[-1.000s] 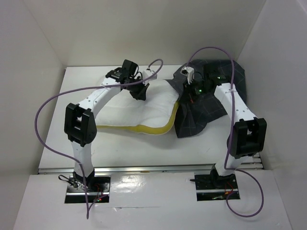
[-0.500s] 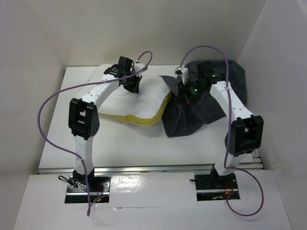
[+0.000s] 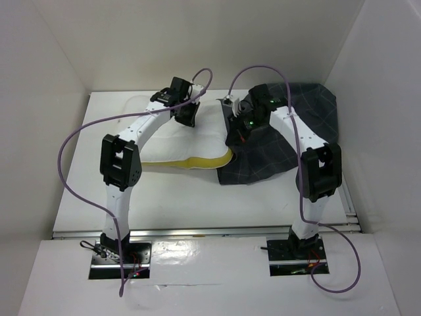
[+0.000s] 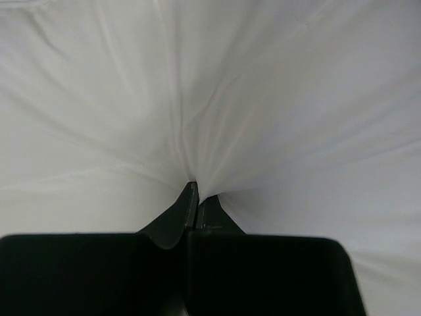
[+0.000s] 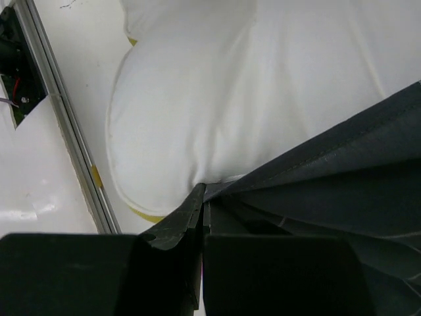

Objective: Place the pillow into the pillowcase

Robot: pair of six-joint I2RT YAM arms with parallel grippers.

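Pillow (image 3: pixel 174 141): lying left of centre on the worktop (image 3: pixel 75 191), its yellow trim (image 3: pixel 197 162) facing the near edge and its right end touching the pillowcase.
Pillowcase (image 3: pixel 289 141): lying rumpled over the right rear of the worktop.
Left gripper (image 4: pixel 197 199): pinching a fold of the pillow's white fabric, jaws closed on it.
Right gripper (image 5: pixel 202 195): clamping the pillowcase's hem, just beside the pillow.

No legible text or labels anywhere
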